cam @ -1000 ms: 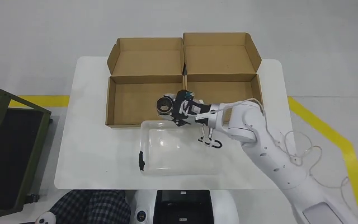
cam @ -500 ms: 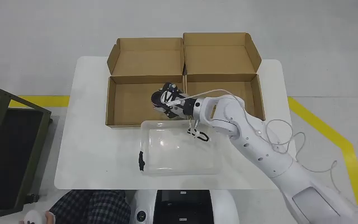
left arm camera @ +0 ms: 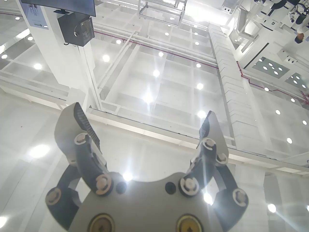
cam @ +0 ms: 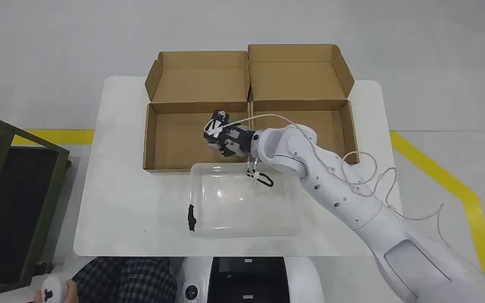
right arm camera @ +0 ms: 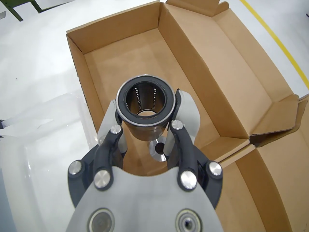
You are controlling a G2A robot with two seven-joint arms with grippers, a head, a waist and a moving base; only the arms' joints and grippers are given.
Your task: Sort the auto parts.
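One steel bearing (right arm camera: 145, 105) is clenched in my right gripper (right arm camera: 146, 102), centre frame, above the cardboard box (right arm camera: 193, 61). Heavy, stiff, slick-sided, I judge: grip across its barrel. My left gripper (left arm camera: 143, 111) is released, empty.

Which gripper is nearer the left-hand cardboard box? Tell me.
Right. The right gripper holds a bearing over the box; the left gripper points up at the ceiling.
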